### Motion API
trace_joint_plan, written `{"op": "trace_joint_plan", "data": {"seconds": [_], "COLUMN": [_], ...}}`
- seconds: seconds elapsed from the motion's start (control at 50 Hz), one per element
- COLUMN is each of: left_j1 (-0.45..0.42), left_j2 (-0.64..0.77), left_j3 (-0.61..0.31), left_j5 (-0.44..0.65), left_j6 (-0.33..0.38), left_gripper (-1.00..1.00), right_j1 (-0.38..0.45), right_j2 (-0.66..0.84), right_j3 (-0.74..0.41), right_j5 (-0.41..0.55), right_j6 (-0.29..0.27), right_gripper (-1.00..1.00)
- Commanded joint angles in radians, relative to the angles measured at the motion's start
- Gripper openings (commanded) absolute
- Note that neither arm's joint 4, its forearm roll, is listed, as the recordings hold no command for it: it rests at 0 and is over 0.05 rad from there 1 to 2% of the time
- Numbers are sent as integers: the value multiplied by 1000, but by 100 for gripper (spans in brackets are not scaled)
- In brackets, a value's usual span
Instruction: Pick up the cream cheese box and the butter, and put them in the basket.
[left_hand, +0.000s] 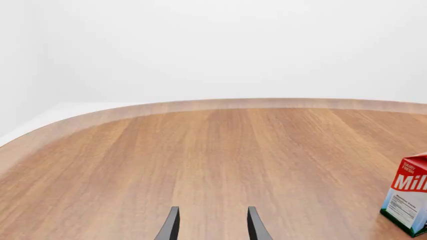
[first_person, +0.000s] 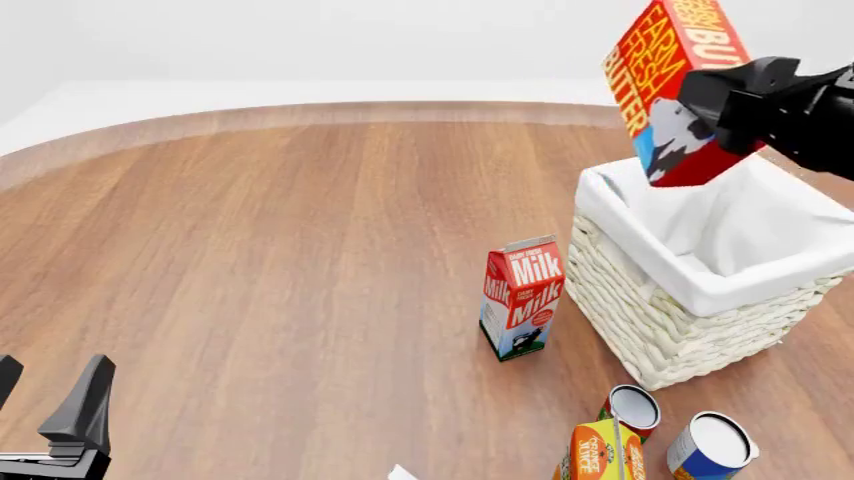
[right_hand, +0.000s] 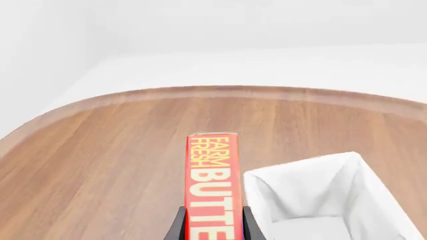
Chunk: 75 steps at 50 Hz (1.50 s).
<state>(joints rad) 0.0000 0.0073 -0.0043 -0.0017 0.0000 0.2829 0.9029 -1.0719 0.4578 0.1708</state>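
The right tool (first_person: 721, 105) is pinching the butter (first_person: 674, 85) above the basket (first_person: 694, 290) (cream cheese box unseen); left tool (left_hand: 212, 225) is spread, idling

I see the basket (first_person: 694, 290) at the right, the butter (first_person: 674, 90) held above its far-left rim, the milk carton (first_person: 523, 298) just left of it, cans (first_person: 674, 432) nearer me.
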Motion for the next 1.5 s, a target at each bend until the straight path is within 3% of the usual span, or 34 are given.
{"op": "trace_joint_plan", "data": {"seconds": [0.02, 0.24, 0.42, 1.04, 1.5], "left_j1": [0, 0, 0, 0, 0], "left_j2": [0, 0, 0, 0, 0], "left_j3": [0, 0, 0, 0, 0], "left_j5": [0, 0, 0, 0, 0], "left_j6": [0, 0, 0, 0, 0], "left_gripper": [100, 100, 100, 100, 100], "right_j1": [-141, -241, -296, -341, -336], "right_j2": [-81, -122, -117, -48, -9], "right_j3": [2, 17, 97, 276, 351], "right_j5": [3, 23, -48, -269, -369], "right_j6": [59, 104, 166, 302, 352], "right_gripper": [-100, -100, -100, -100, -100]}}
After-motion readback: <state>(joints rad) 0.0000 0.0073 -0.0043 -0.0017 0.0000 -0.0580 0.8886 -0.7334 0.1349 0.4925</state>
